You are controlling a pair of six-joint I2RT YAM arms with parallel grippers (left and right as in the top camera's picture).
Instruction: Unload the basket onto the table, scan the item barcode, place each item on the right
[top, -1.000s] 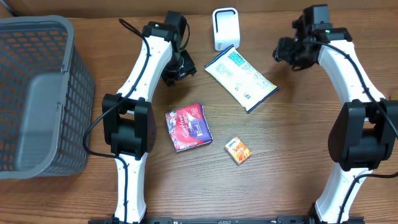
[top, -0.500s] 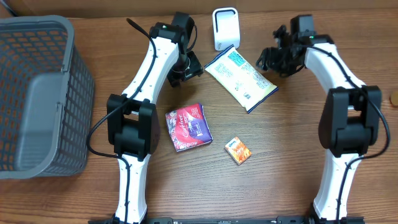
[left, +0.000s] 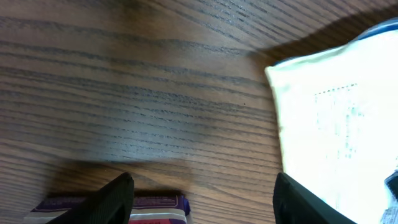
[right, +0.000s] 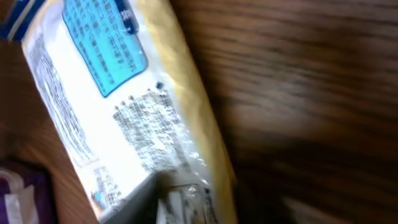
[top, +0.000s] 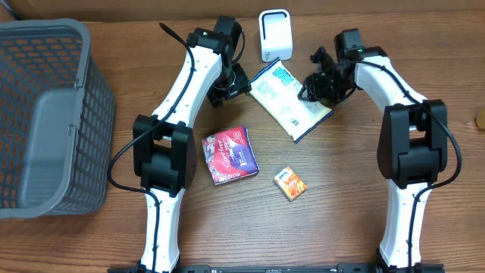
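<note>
**Packet at scanner, right grip unconfirmed**

Edges/room: grey basket fills the table's left edge. The white scanner stands at the far edge, centre. Bare wood runs along the near edge and the right side beyond the right arm. The middle is tight: both arms reach in toward the far centre, one on each side of the white-and-yellow packet.

Task item: the packet lies flat and skewed, printed face up, with its far corner just below the scanner. I can't tell whether the two touch. Its near corner points toward the table centre.

Tools:
- Left gripper: jaws wide apart, holding nothing. Wood grain and part of the purple packet show between the fingertips. The packet's left edge is just beside it, not touching. The top edge of the purple packet shows low in the left wrist view.
- Right gripper: sits at the packet's right edge. The right wrist view shows the packet's label and yellow border, and is blurred low down. I can't tell whether the jaws are clamped on it or only beside it.

Count: 2 arms, 1 basket, 1 scanner. There are 3 items: the white-and-yellow packet, the purple packet at centre, and a small orange box near it toward the near edge. The purple packet and the box are apart from each other and from both grippers.
</note>
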